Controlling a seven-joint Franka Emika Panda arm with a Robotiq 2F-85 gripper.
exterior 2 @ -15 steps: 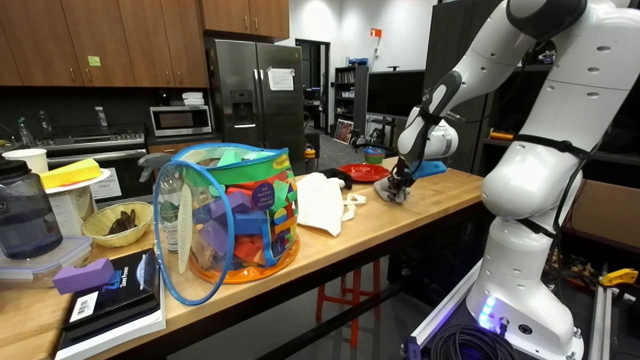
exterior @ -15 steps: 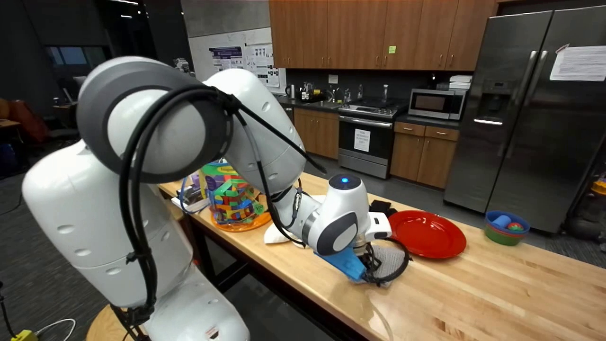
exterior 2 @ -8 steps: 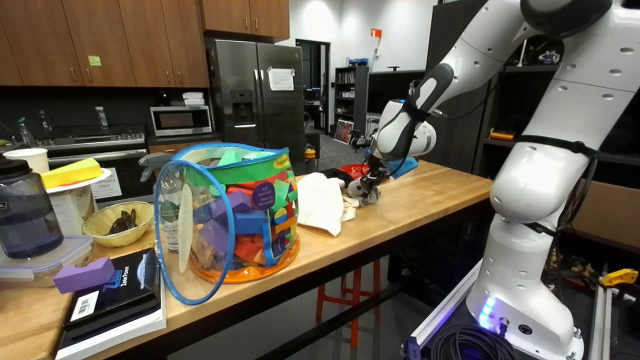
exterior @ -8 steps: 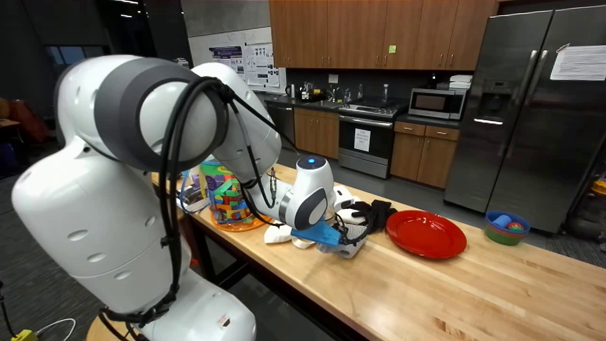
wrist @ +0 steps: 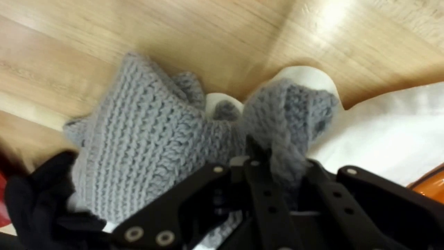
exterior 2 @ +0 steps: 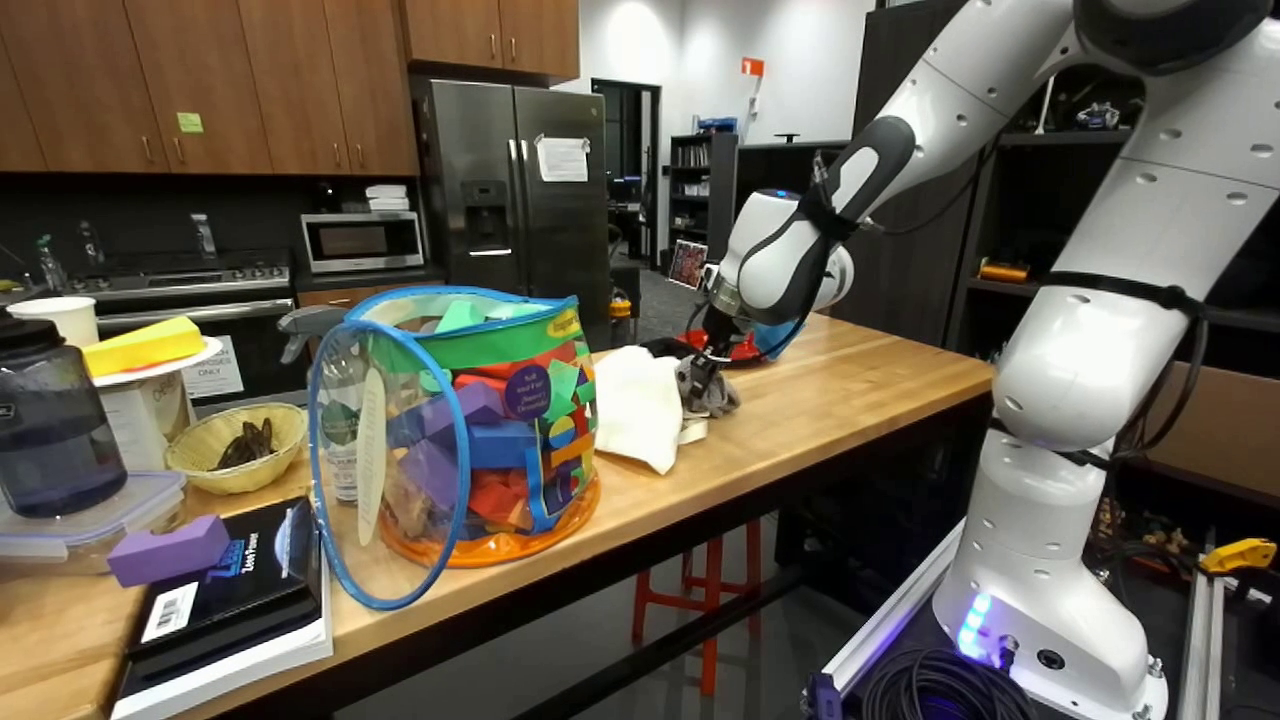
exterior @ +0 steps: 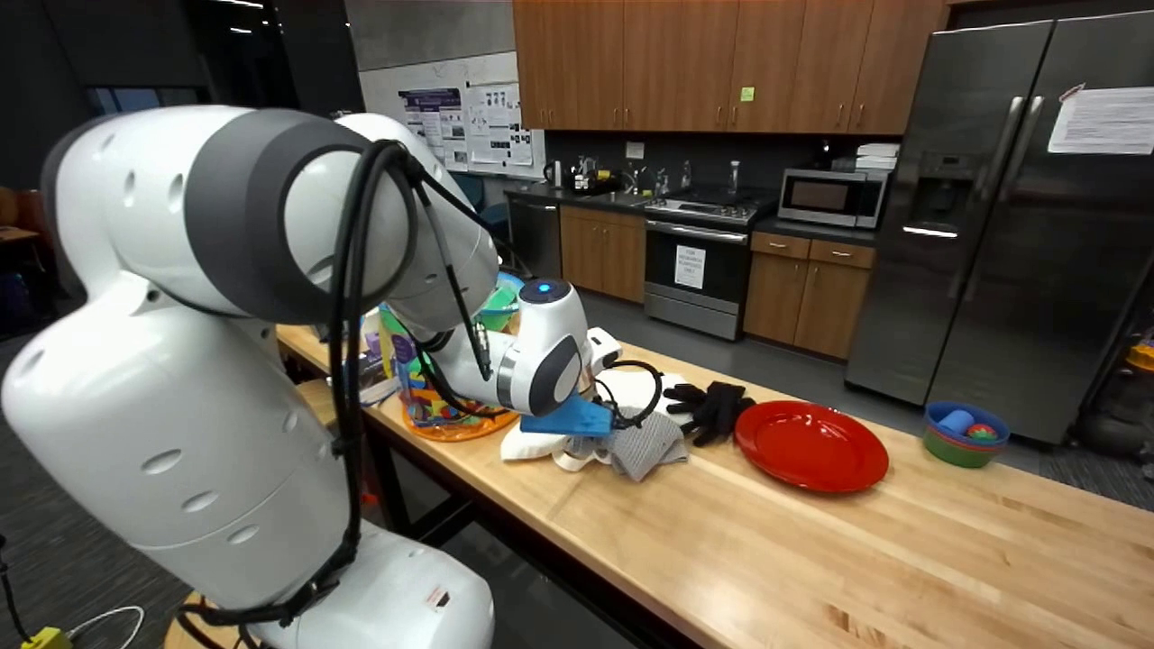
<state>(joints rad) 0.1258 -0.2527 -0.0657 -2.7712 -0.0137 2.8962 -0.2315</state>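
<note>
My gripper (wrist: 277, 159) is shut on a bunched fold of a grey knitted cloth (wrist: 145, 139); the fold bulges up between the fingers and partly hides their tips. The rest of the cloth spreads to the left in the wrist view, resting over pale straps of a white fabric piece (wrist: 385, 139). In both exterior views the gripper (exterior: 618, 415) is low over the table, the grey cloth (exterior 2: 720, 400) beneath it and against the white fabric (exterior 2: 640, 405). A black glove (exterior: 712, 410) lies close by, also at the wrist view's lower left.
A red plate (exterior: 811, 446) and stacked small bowls (exterior: 965, 435) stand farther along the wooden table (exterior: 775, 559). Beyond the white fabric is a clear bag of coloured blocks (exterior 2: 500, 430), then a wicker basket (exterior 2: 235, 450), a book (exterior 2: 230, 600) and a bottle (exterior 2: 60, 430).
The gripper has carried the grey cloth along the table, away from the red plate and toward the white fabric and block bag. The black glove is now uncovered.
</note>
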